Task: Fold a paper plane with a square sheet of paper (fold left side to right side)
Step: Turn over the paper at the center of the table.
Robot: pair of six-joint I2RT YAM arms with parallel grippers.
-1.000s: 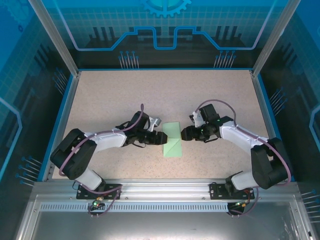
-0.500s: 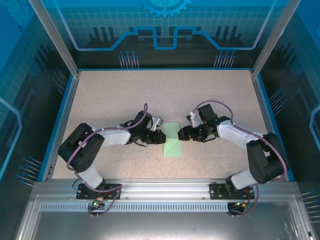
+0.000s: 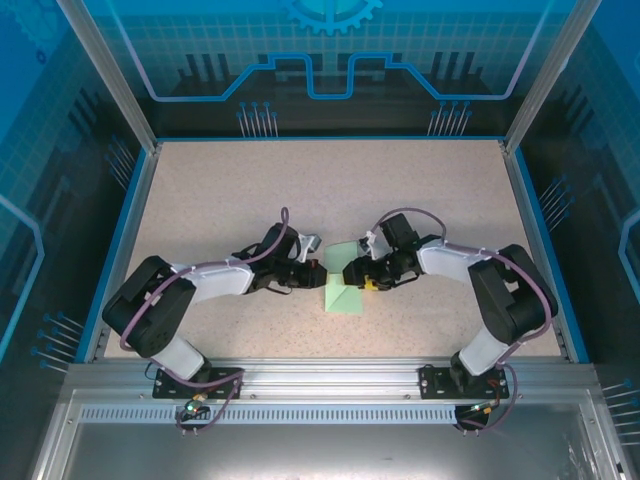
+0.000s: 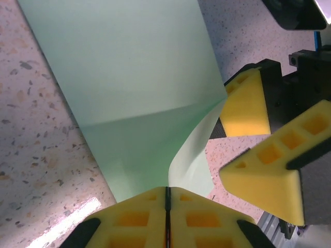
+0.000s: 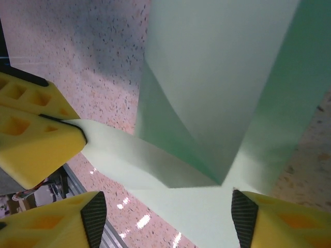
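The left gripper (image 4: 166, 199) is pinching a raised edge of the square sheet of paper (image 4: 129, 77) between fully closed pads; the right gripper (image 5: 165, 212) is gaping wide, its pads standing on either side of the lifted flap. In the top view the sheet is lying mid-way across the speckled table (image 3: 250, 200), between both grippers; the wrist views are showing the flap curling up off that surface.

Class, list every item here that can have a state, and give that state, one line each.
Pale mint-green square paper sheet: partly folded, one flap lifted off the speckled beige table.
Left hand: shut, pinching the lifted flap.
Right hand: open, fingers apart over the paper.
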